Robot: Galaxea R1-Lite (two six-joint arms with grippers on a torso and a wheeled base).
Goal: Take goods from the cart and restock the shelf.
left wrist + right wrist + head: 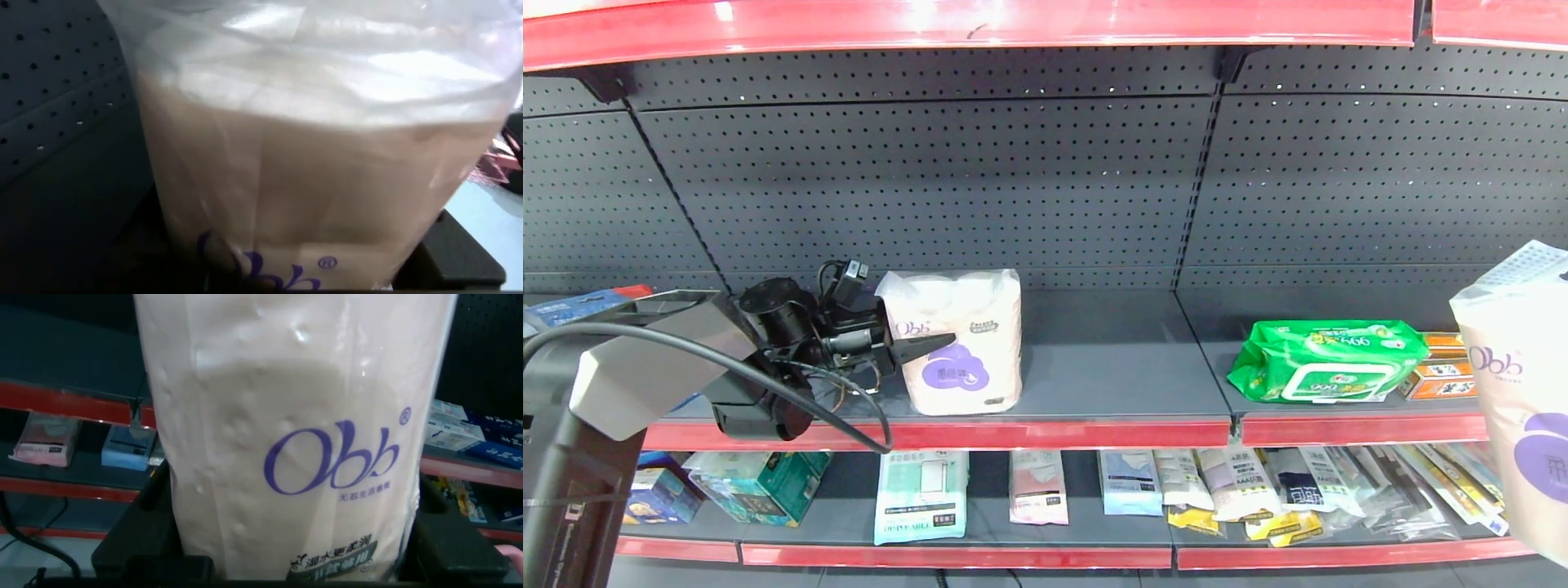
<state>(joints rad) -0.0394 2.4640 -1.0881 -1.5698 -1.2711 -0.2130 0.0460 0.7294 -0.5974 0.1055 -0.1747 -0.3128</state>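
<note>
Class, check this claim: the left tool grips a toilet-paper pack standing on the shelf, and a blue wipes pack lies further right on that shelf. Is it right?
No: the head view shows the wipes pack is green, not blue. The left tool does grip the toilet-paper pack standing on the shelf.

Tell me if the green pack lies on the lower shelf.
No, the green pack lies on the shelf above it, next to the orange boxes.
</note>
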